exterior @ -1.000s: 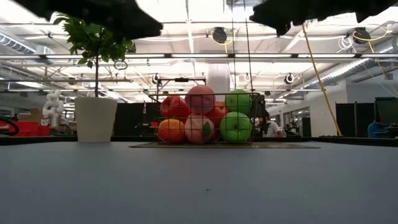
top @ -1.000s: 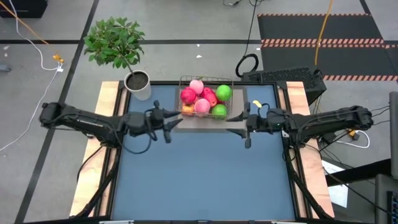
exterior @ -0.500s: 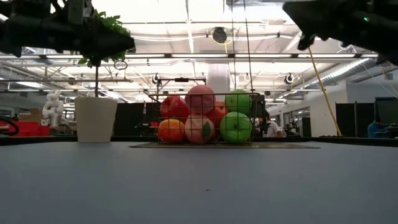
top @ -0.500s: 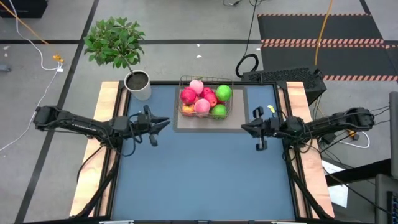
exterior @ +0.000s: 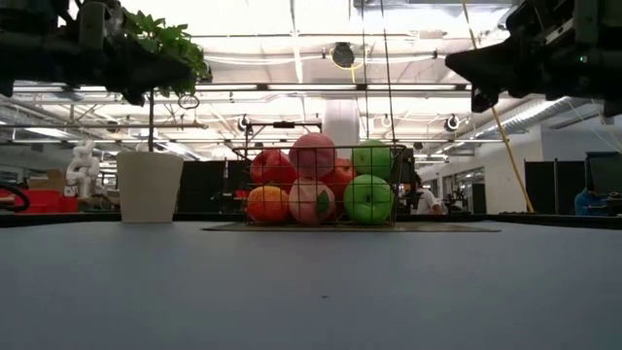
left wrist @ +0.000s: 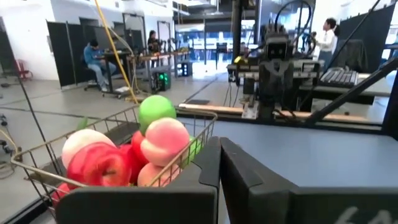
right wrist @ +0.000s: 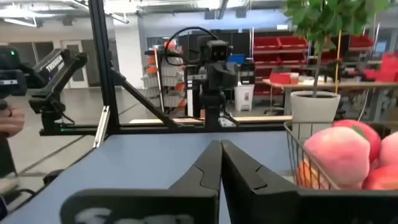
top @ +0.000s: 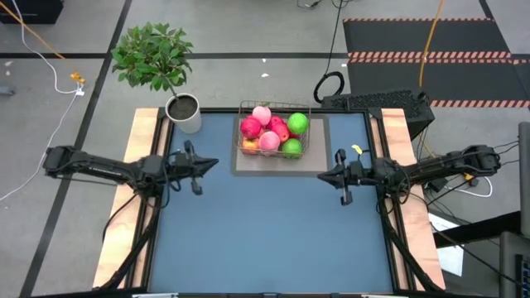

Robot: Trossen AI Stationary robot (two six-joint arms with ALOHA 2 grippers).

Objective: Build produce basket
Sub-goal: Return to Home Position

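Wire basket (top: 281,104) lies lengthwise left-right

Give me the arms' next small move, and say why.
Probably draw both arms back to rest: all visible produce is piled in the basket, none lies on the table, and the left gripper and right gripper are shut, empty, clear of it.

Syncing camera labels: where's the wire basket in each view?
High view: wire basket at the table's far edge, centre, ahead of both arms.
Low view: dead centre.
Left wrist view: just beyond the shut left end effector, most of it showing.
Right wrist view: one corner only, past the shut right end effector.
Landmark: the plant pot beside it in high, low and right wrist views; absent from left wrist.
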